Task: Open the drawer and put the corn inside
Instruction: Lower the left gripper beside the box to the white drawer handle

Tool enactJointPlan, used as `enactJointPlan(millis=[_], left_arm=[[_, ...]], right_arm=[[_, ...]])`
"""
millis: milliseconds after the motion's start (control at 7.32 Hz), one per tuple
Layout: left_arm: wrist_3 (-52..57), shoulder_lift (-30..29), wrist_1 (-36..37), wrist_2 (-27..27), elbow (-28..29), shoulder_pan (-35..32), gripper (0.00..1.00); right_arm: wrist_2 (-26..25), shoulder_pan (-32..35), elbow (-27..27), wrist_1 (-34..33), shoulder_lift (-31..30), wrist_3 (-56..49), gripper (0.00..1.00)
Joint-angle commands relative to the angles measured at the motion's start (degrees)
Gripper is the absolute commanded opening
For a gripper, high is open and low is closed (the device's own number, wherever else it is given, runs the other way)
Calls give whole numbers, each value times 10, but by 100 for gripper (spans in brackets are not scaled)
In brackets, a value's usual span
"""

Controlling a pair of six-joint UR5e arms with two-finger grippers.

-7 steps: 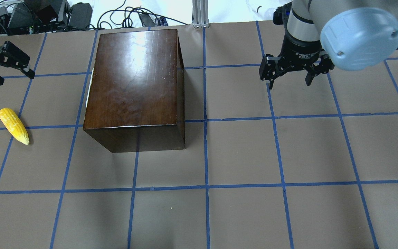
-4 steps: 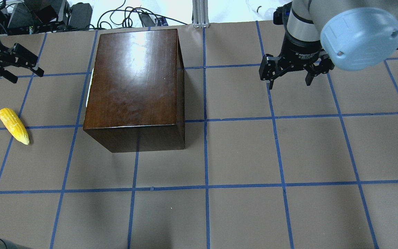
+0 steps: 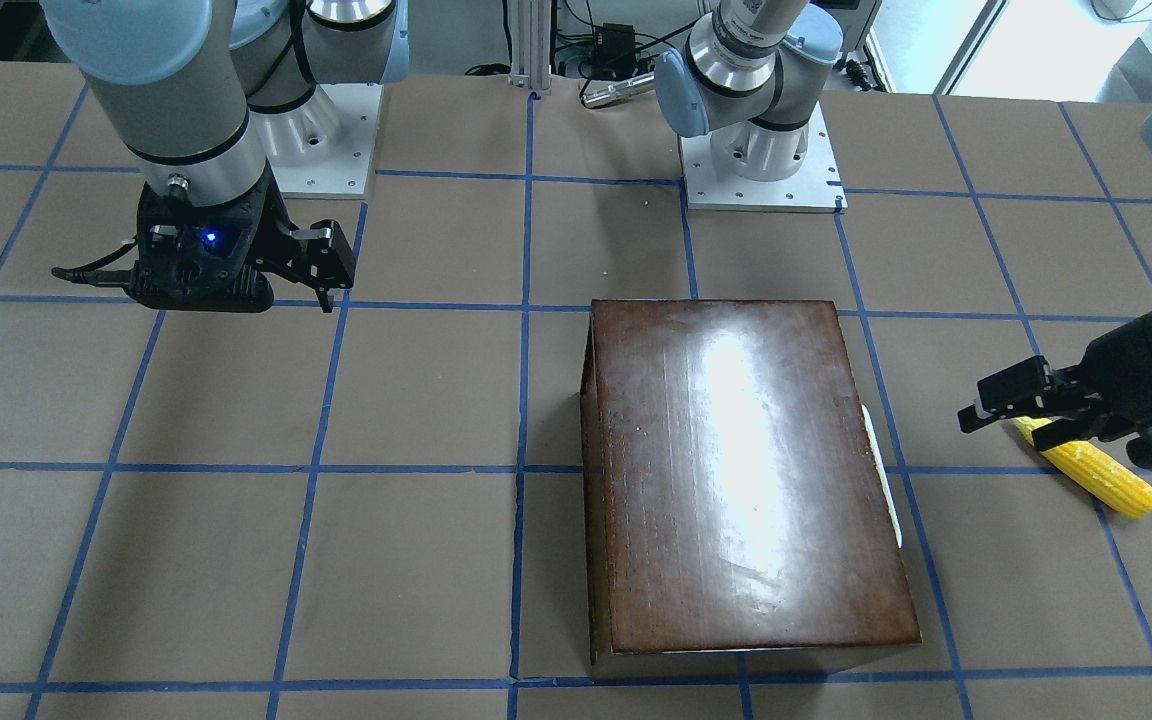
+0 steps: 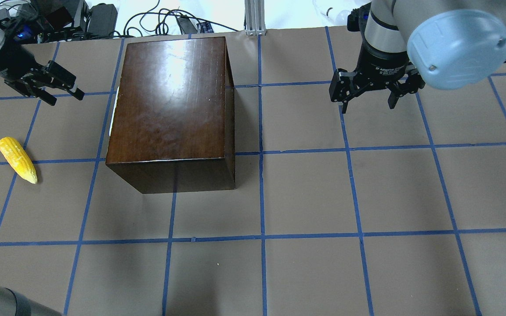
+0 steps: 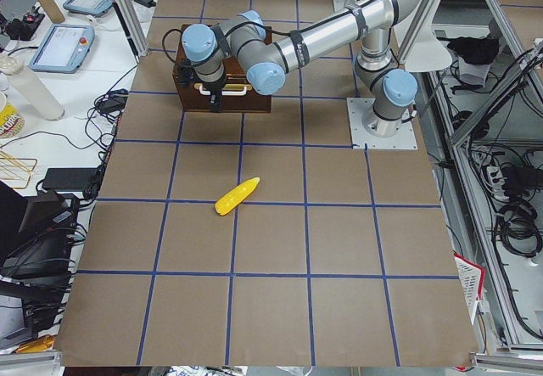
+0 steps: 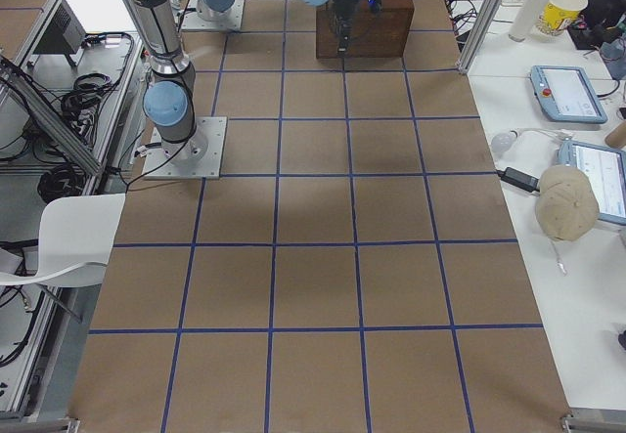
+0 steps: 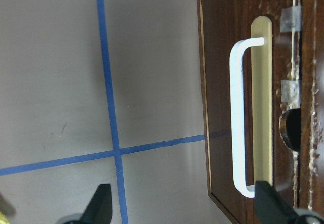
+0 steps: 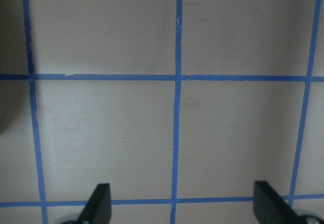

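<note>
The glossy dark-brown box (image 4: 171, 109) stands left of the table's centre. Its drawer front (image 7: 223, 82) faces the robot's left and sits flush and shut, with a white handle (image 7: 237, 118) on a pale strip. The yellow corn (image 4: 18, 159) lies on the table left of the box, apart from it, and also shows in the front view (image 3: 1096, 475). My left gripper (image 4: 66, 97) is open and empty, hanging above the table between corn and drawer front, pointed down beside the handle. My right gripper (image 4: 368, 106) is open and empty, well right of the box.
Cables and electronics (image 4: 59, 17) lie beyond the table's far edge, with an aluminium post (image 4: 255, 17) behind the box. The two arm bases (image 3: 761, 150) stand on the robot's side. Blue tape lines grid the brown table (image 4: 305, 197).
My left gripper has moved right, toward the box's handle side, staying open. The corn, the box and the right arm have not moved.
</note>
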Motion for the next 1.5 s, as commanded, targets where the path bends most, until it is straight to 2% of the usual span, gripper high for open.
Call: enactJointPlan(millis=[0, 273, 1230, 1366], left_arm=[[3, -14, 55, -3, -27, -13, 100], [4, -22, 68, -28, -44, -19, 100], [1, -48, 91, -31, -47, -25, 100], [2, -51, 91, -44, -47, -24, 100]], right_arm=[[0, 0, 0, 0, -1, 0, 100], [0, 0, 0, 0, 0, 0, 100], [0, 0, 0, 0, 0, 0, 100], [0, 0, 0, 0, -1, 0, 100]])
